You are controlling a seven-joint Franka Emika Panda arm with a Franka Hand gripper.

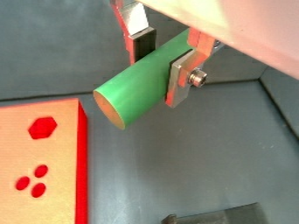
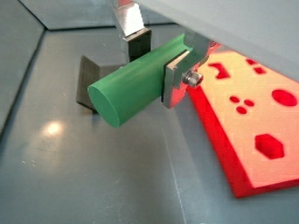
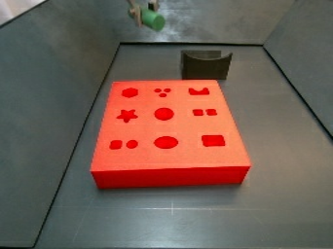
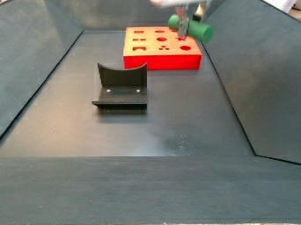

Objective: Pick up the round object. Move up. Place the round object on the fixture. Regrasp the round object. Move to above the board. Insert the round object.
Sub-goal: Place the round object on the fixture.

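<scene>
My gripper (image 1: 162,59) is shut on the round object (image 1: 131,89), a smooth green peg held crosswise between the silver fingers, with most of its length sticking out to one side. It shows the same way in the second wrist view: gripper (image 2: 158,58), peg (image 2: 126,89). In both side views the gripper (image 3: 144,10) (image 4: 185,12) hangs high in the air with the peg (image 3: 154,19) (image 4: 202,30), near a far edge of the red board (image 3: 166,131) (image 4: 163,53). The dark fixture (image 3: 205,64) (image 4: 121,86) stands apart on the floor, its notch bare.
The board also shows in both wrist views (image 1: 47,162) (image 2: 251,114), below and to the side of the peg. The fixture shows there too (image 1: 222,215) (image 2: 91,83). Grey walls (image 3: 72,58) enclose the dark floor (image 4: 153,132).
</scene>
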